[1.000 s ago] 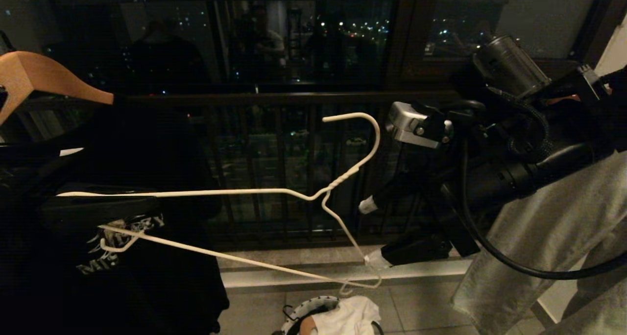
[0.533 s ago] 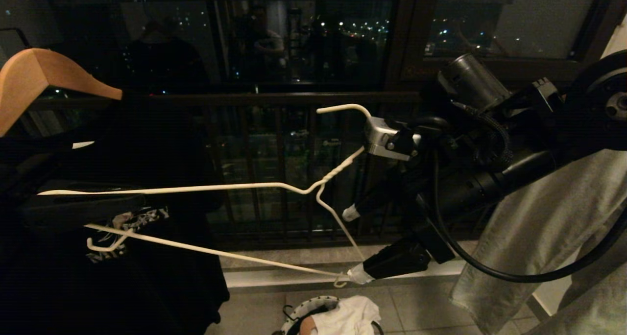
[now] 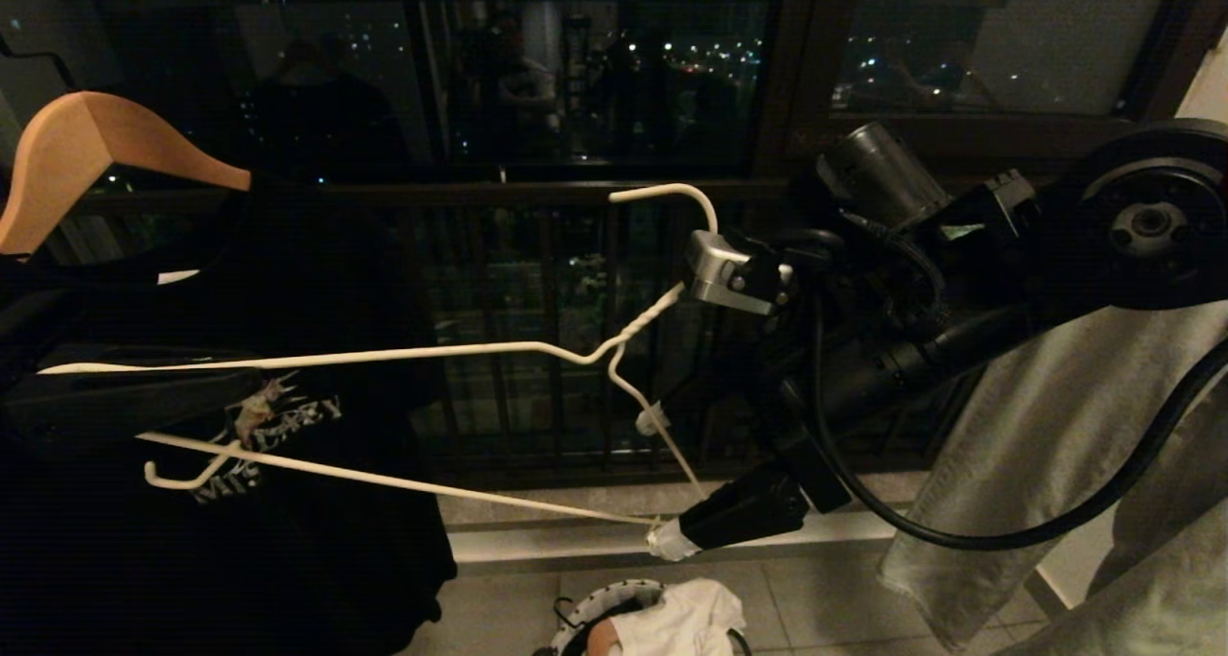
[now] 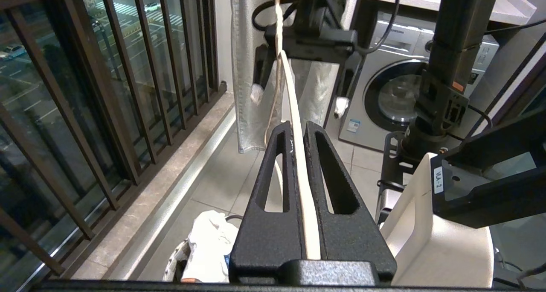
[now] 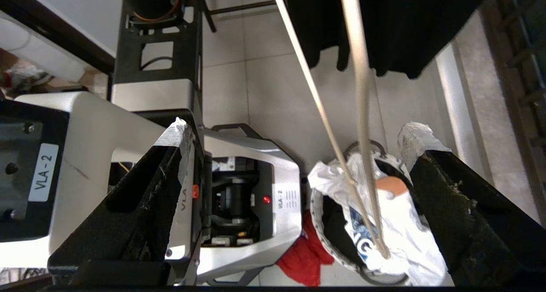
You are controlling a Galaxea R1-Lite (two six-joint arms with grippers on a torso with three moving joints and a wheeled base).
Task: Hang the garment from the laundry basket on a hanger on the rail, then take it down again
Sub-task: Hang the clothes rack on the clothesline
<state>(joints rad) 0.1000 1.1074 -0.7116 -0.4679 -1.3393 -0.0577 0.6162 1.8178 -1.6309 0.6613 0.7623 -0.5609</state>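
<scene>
The white wire hanger (image 3: 403, 354) is held upright in the air, its hook (image 3: 686, 200) pointing up. My left gripper (image 4: 298, 127) is shut on one shoulder wire at the hanger's left end. My right gripper (image 3: 660, 479) is open, and its taped fingertips (image 3: 667, 541) straddle the hanger's other corner; the wires (image 5: 362, 112) pass between the jaws. The red garment (image 5: 305, 253) lies crumpled on the floor, between the laundry basket (image 5: 318, 217) and my base. The basket's patterned rim (image 3: 600, 603) shows at the bottom of the head view.
A white T-shirt (image 5: 401, 236) fills the basket. A wooden hanger (image 3: 86, 148) carries a black T-shirt (image 3: 240, 541) on the left. Grey cloth (image 3: 1055, 464) hangs on the right. The balcony railing (image 3: 537, 349) is ahead, and a washing machine (image 4: 396, 95) stands behind the right arm.
The hanger has shifted left with my left gripper. My right gripper followed it leftward and opened wider; its fingertips now bracket the hanger's right corner.
</scene>
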